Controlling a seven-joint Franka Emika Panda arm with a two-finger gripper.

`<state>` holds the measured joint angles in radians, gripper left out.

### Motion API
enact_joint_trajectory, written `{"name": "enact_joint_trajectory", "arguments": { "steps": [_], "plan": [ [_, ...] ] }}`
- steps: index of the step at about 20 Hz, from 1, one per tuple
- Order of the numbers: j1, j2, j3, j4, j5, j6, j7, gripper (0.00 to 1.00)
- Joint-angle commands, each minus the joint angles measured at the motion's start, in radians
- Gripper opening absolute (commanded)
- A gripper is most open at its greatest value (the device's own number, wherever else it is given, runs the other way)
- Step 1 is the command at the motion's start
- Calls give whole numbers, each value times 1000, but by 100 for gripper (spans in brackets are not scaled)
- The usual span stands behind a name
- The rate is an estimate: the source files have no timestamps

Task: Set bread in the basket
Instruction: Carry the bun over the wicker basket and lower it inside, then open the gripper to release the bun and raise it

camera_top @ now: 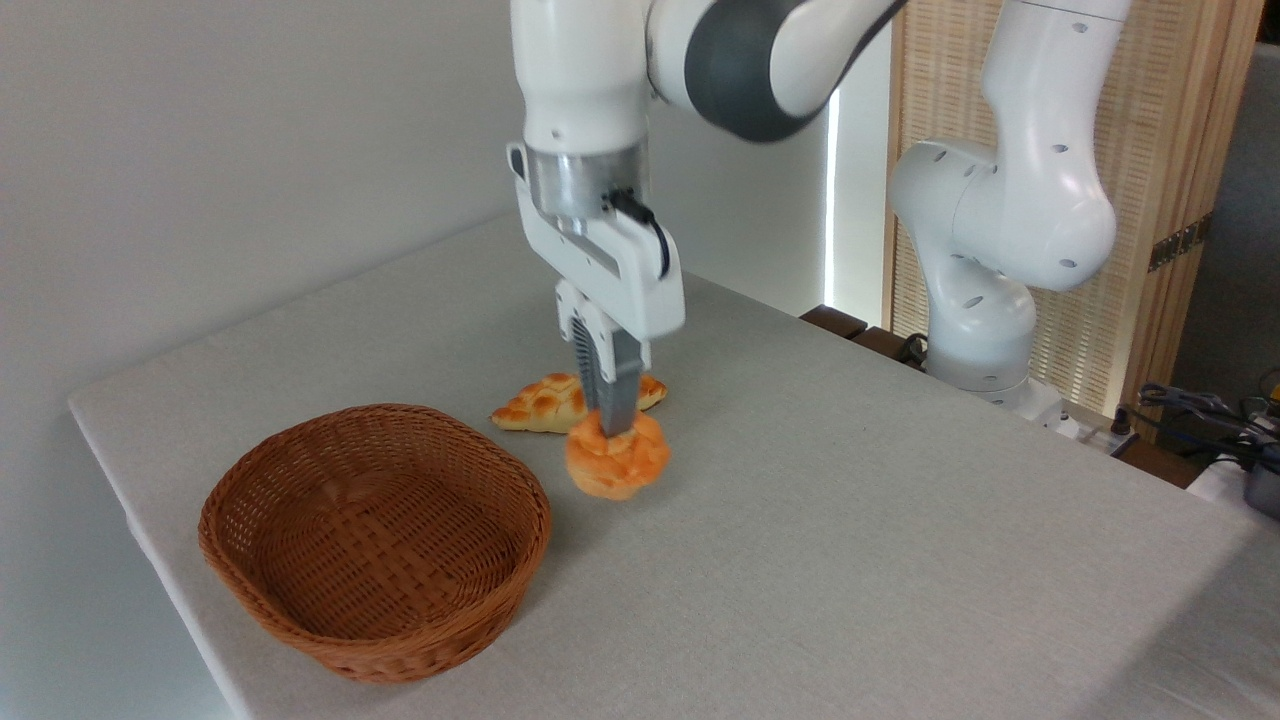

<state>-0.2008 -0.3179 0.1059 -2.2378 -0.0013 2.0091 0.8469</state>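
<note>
**A:** In the fixed camera view, you're looking at the gripper [612, 425] pointing straight down with its fingers pinched into the top of the bun [617, 457]. So it's clamping the bun, which seems to be sitting just clear of the table [850, 520], though I can't be sure it's off the cloth.

**B:** And which way is the basket [376, 540] lying from there?

**A:** It's sitting to the left and nearer the camera, just beside the bun, its rim close but not touching. The bun is round, so no long axis is mattering here; you're only needing to clear that rim.

**B:** Anything crowding you?

**A:** The loaf [560, 402] is lying behind the bun, near the basket's back-right rim, so it's staying out of your path. The table is running flat and grey, a plain wall is standing behind it, and a slatted screen is showing at the right.
</note>
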Motion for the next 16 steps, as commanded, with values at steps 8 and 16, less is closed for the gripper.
{"name": "enact_joint_trajectory", "arguments": {
  "steps": [8, 16],
  "plan": [
    [-6, 273, -15, 317, -68, 126, 20, 4],
    [-5, 376, -44, 311, -49, 240, 38, 100]
  ]
}}
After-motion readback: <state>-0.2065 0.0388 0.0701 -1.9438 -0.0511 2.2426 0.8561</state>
